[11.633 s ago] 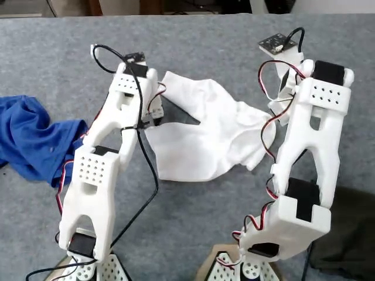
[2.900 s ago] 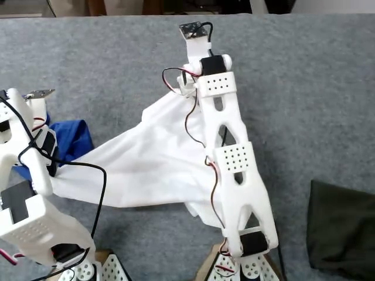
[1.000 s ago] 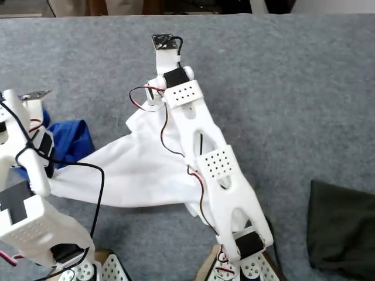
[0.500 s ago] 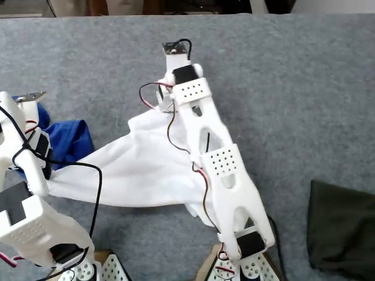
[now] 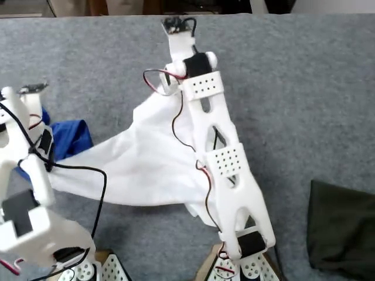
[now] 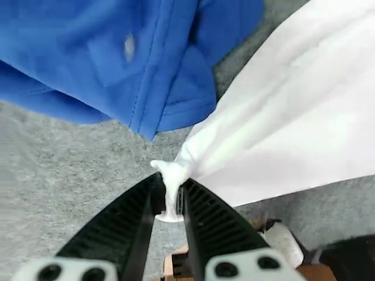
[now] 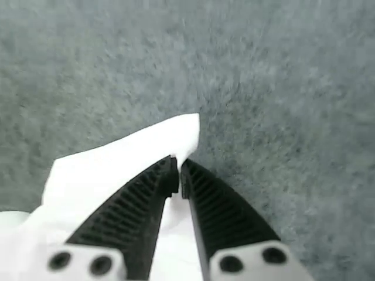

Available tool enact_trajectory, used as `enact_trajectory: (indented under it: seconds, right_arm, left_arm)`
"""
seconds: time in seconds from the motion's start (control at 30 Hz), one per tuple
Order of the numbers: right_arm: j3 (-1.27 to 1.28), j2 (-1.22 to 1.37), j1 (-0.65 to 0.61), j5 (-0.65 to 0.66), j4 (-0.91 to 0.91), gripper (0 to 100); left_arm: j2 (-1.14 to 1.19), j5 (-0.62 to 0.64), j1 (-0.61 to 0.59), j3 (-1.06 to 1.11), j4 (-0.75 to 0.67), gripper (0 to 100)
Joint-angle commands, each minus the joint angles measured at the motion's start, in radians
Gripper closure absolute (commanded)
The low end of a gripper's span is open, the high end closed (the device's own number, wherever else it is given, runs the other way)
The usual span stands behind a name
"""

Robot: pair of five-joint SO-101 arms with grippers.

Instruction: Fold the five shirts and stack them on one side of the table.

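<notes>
With the left gripper (image 6: 168,196) closed narrowly on a twisted corner of the white shirt (image 6: 293,117) and the right gripper (image 7: 177,170) pinched on another corner out near the far middle of the surface (image 5: 304,88), the thin, smooth fabric is stretched between the two, its long axis running diagonally from the near left toward the far centre. Most of the creased cloth lies to the left of the right arm, so spreading it flat probably requires both corners to be lowered together. A crumpled blue shirt (image 5: 69,139) lies just beside the left gripper, and a dark garment (image 5: 343,225) lies well apart at the near right.
</notes>
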Motion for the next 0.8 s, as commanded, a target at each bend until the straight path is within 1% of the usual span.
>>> enact_trajectory:
  seconds: [0.0, 0.17, 0.27, 0.37, 0.43, 0.53, 0.6, 0.77]
  right_arm:
    - [-0.062, -0.208, 0.036, 0.012, -0.002, 99.5]
    - [-0.062, -0.440, 0.079, 0.014, 0.000, 99.4]
    - [-0.062, -0.598, 0.116, 0.014, -0.002, 99.4]
    - [-0.059, -0.760, 0.179, 0.015, -0.008, 99.4]
    - [-0.058, -0.858, 0.222, 0.017, -0.011, 99.4]
    - [-0.058, -0.987, 0.278, 0.061, -0.035, 99.4]
    - [-0.058, -1.059, 0.302, 0.100, -0.052, 99.5]
    - [-0.056, -1.214, 0.349, 0.144, -0.057, 99.5]
  left_arm:
    - [-0.140, 0.078, 0.057, -0.114, 0.003, 98]
    - [-0.234, 0.239, 0.123, -0.290, 0.003, 98]
    - [-0.266, 0.341, 0.127, -0.416, 0.003, 98]
    - [-0.291, 0.423, 0.121, -0.546, 0.003, 98]
    - [-0.308, 0.459, 0.121, -0.632, 0.003, 98]
    - [-0.338, 0.500, 0.129, -0.741, 0.005, 98]
    - [-0.360, 0.525, 0.129, -0.799, 0.005, 98]
    - [-0.426, 0.551, 0.129, -0.907, 0.009, 98]
